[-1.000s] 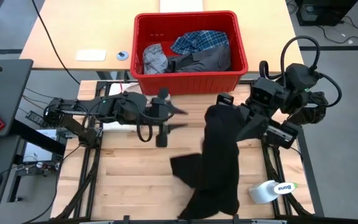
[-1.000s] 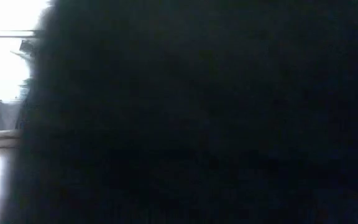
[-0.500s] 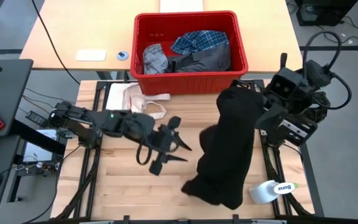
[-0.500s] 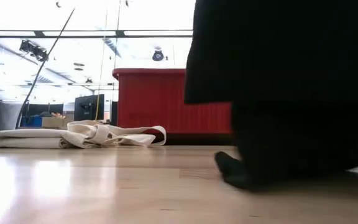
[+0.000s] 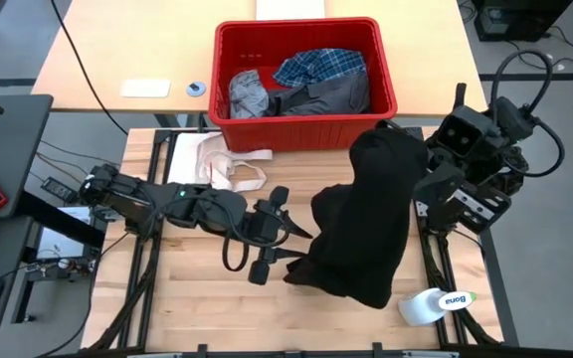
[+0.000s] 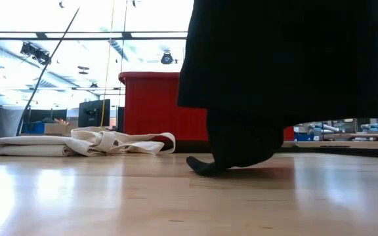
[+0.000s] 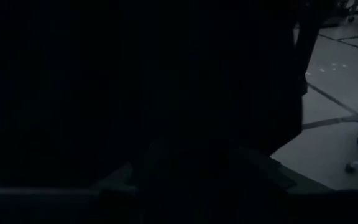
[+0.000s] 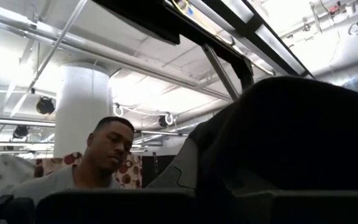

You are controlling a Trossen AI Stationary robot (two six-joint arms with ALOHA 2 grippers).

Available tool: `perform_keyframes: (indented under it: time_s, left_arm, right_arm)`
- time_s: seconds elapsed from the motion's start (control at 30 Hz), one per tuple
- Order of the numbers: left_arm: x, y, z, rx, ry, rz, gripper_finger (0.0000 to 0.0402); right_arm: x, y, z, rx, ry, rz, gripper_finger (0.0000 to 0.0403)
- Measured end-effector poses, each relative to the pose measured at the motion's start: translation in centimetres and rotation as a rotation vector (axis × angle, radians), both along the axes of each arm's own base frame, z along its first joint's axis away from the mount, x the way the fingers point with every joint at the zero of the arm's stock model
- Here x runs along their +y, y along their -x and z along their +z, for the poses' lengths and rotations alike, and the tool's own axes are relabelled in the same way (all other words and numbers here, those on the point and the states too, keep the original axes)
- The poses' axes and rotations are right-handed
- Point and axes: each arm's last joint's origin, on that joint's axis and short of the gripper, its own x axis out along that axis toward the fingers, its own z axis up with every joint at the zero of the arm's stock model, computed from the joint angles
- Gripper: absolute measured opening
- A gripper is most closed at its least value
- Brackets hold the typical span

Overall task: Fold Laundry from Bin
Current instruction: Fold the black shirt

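Note:
The large black garment (image 5: 366, 219) hangs from my right gripper (image 5: 388, 141), which is up at the table's far right and buried under the cloth. The garment's lower end (image 6: 209, 165) rests on the table. My left gripper (image 5: 304, 247) is open at mid-table, its fingertips at the garment's lower left edge; whether they touch it I cannot tell. Black cloth (image 7: 135, 93) fills the left wrist view. The red bin (image 5: 386, 99) at the far edge holds the plaid shirt (image 5: 321, 68) and grey garments (image 5: 252, 94). My right gripper holds the black garment at its top (image 5: 381, 149), and the cloth draped over the fingers hides the place of contact. The cloth (image 8: 303, 137) lies over the gripper, which points up. The garment hangs slack below, its lower end on the table.
A cream-white cloth with strap loops (image 5: 222, 164) lies at the far left of the table, in front of the bin. A white bottle (image 5: 436, 303) lies at the near right corner. A person (image 8: 98, 168) shows beyond the table in the right wrist view.
My right gripper has gone up and toward the table's right edge with the black garment, whose lower end has slid away from the near edge and bunched up. My left gripper has gone from near the bin toward the near right, up to the garment's lower edge.

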Motion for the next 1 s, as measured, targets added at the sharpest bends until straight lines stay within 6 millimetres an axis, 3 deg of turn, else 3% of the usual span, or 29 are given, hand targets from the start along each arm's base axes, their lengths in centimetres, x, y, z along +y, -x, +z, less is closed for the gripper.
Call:
perform_keyframes:
  time_s: [0.23, 0.5, 0.63, 0.83, 0.93, 1.0]
  left_arm:
    - [-1.1, 0.1, -0.3, -0.002, -0.037, 0.074, 0.0172]
    - [-2.9, -1.8, -2.9, 0.062, -0.050, 0.117, 0.0172]
    - [-3.1, -2.6, -3.7, 0.076, -0.028, 0.136, 0.0172]
    - [-2.4, -3.2, -3.2, 0.004, 0.012, 0.247, 0.0171]
    - [-2.1, -3.3, -3.1, -0.006, -0.028, 0.258, 0.0148]
    - [-2.0, -3.2, -3.1, -0.001, -0.073, 0.252, 0.0109]
  right_arm:
    - [-0.1, -0.1, 0.0, -0.009, -0.005, -0.070, 0.0018]
    - [-0.3, -0.2, 0.0, -0.021, 0.005, -0.120, 0.0018]
    - [-0.2, -0.3, -0.1, -0.011, 0.010, -0.119, 0.0018]
    - [-0.2, -0.4, -0.2, 0.016, 0.008, -0.107, 0.0018]
    - [0.0, -0.4, -0.3, 0.020, 0.010, -0.101, 0.0018]
    - [0.0, -0.2, -0.3, 0.023, 0.017, -0.093, 0.0018]
